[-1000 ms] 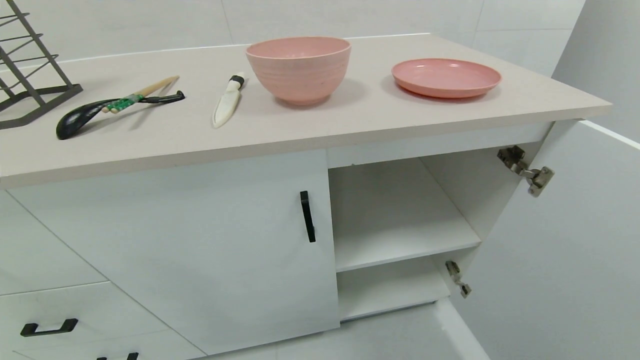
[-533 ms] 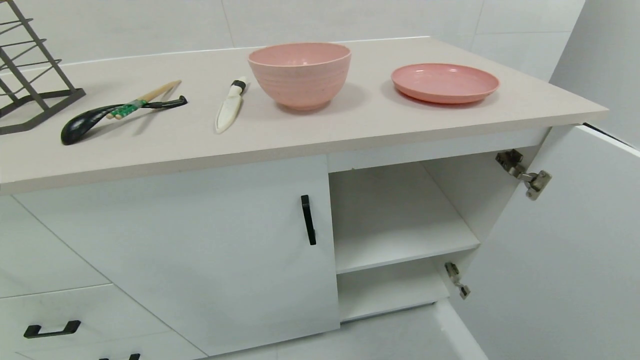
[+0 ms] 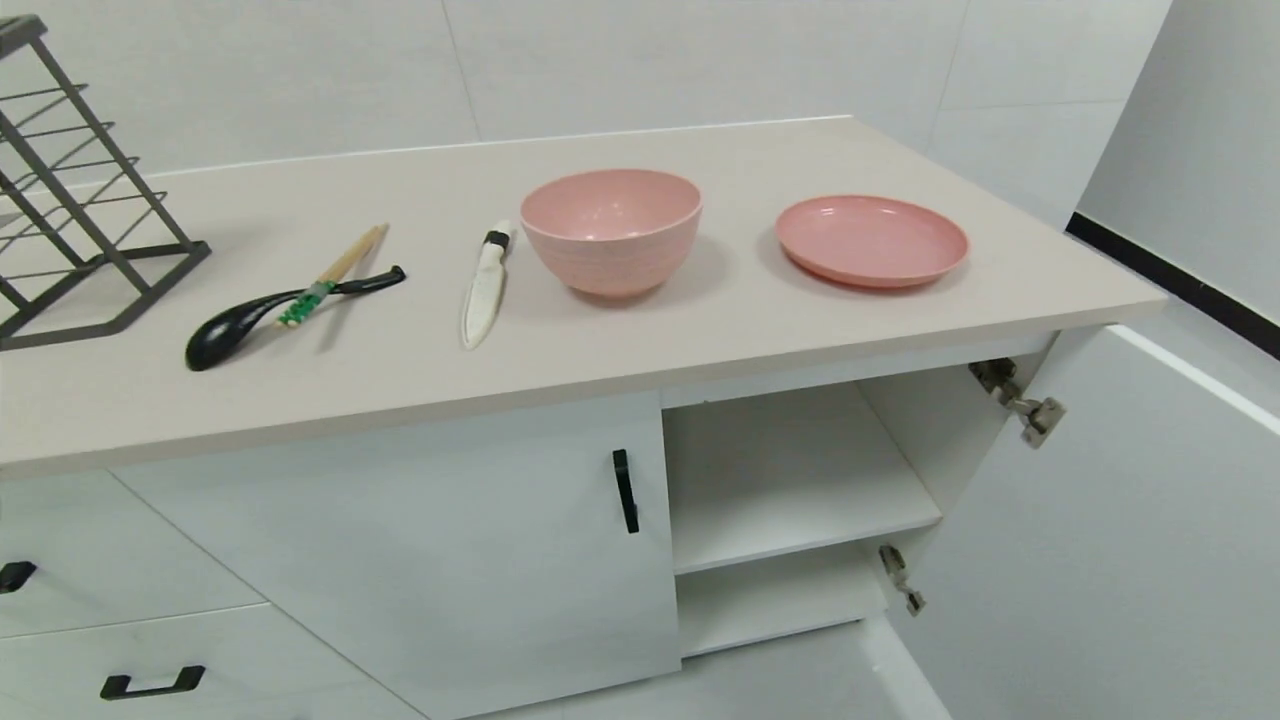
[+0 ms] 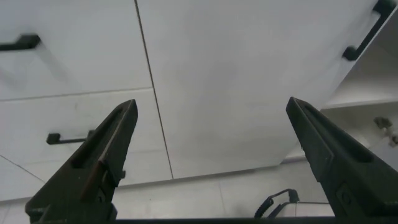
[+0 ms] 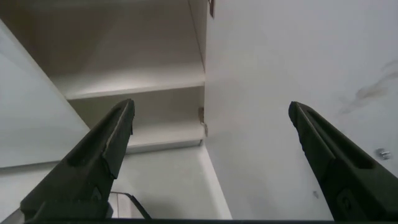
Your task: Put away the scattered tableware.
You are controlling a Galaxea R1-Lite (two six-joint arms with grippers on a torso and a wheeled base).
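Observation:
On the beige counter (image 3: 700,330) a pink bowl (image 3: 611,230) stands upright near the middle. A pink plate (image 3: 871,240) lies to its right. Left of the bowl lies a cream knife (image 3: 486,294) with a black band. Farther left, a black spoon (image 3: 270,316) and wooden chopsticks (image 3: 333,275) lie crossed. My left gripper (image 4: 211,118) is open, low in front of the white cabinet doors (image 4: 249,74). The right gripper (image 5: 211,115) is also open, facing the open cabinet's shelves (image 5: 137,84) and the open door (image 5: 292,93).
A black wire rack (image 3: 70,210) stands at the counter's back left. Below the counter the right cabinet door (image 3: 1090,540) hangs open, showing two bare shelves (image 3: 790,490). The left door (image 3: 420,550) with a black handle (image 3: 625,490) is closed. Drawers (image 3: 120,660) sit at lower left.
The whole head view has shifted: the camera rose and tilted, so the counter and cabinet sit lower in the picture. The tableware keeps its places on the counter.

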